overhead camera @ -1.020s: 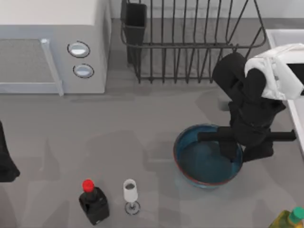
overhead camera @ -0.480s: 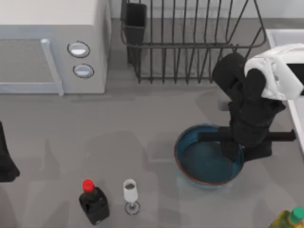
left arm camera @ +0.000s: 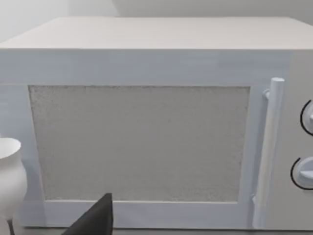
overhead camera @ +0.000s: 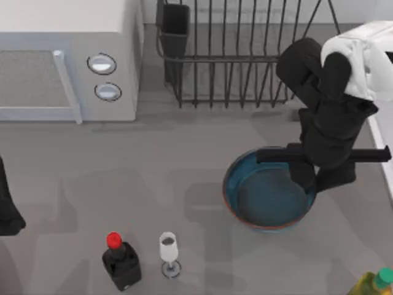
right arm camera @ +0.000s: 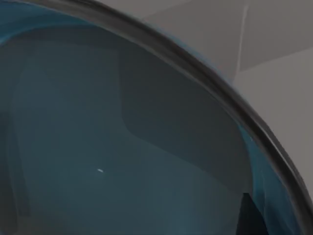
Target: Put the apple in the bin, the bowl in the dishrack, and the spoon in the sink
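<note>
My right jaws [overhead camera: 305,178] are clamped on the right-hand rim of the bowl [overhead camera: 264,196], one finger inside the teal basin and the other outside it. The bowl hangs tilted from that grip, its far side nearer the counter [overhead camera: 184,160]. My right wrist view gives what the top view cannot: the teal inside of the bowl [right arm camera: 112,147] close up, its dark rim curving past, and a black fingertip [right arm camera: 249,215] against the inner wall. From above, my right arm reaches down nearly upright over the bowl's right edge, its black wrist crossed by a horizontal bar and its white upper section toward the sink [overhead camera: 382,129]. The dishrack [overhead camera: 245,55] stands just beyond my jaws, its utensil cup [overhead camera: 175,27] at the far left corner.

My left arm [overhead camera: 7,203] is parked at the counter's left edge, facing the microwave [left arm camera: 146,122]; I cannot tell how its jaws stand.
</note>
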You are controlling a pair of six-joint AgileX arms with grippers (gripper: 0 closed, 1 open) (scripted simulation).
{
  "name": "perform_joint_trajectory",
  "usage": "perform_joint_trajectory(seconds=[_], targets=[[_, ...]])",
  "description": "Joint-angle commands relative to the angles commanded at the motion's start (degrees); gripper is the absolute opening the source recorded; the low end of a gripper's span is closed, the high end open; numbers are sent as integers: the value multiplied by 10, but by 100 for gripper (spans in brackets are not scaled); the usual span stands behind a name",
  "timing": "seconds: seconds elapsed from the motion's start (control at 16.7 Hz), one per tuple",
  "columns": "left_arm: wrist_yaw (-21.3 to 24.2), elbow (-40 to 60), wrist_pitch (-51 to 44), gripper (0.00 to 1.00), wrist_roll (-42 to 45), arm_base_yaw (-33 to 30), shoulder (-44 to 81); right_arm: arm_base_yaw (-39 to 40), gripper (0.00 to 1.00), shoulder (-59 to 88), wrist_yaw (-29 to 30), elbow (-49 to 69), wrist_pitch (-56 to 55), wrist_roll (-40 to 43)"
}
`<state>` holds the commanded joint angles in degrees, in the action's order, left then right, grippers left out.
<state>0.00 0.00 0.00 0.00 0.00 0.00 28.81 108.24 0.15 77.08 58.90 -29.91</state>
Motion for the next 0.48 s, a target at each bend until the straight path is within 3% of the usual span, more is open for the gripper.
perform_joint_trajectory(seconds=[0.48], targets=[[0, 0, 0, 100, 0, 0, 0, -1, 0, -36, -1, 78, 112, 3]])
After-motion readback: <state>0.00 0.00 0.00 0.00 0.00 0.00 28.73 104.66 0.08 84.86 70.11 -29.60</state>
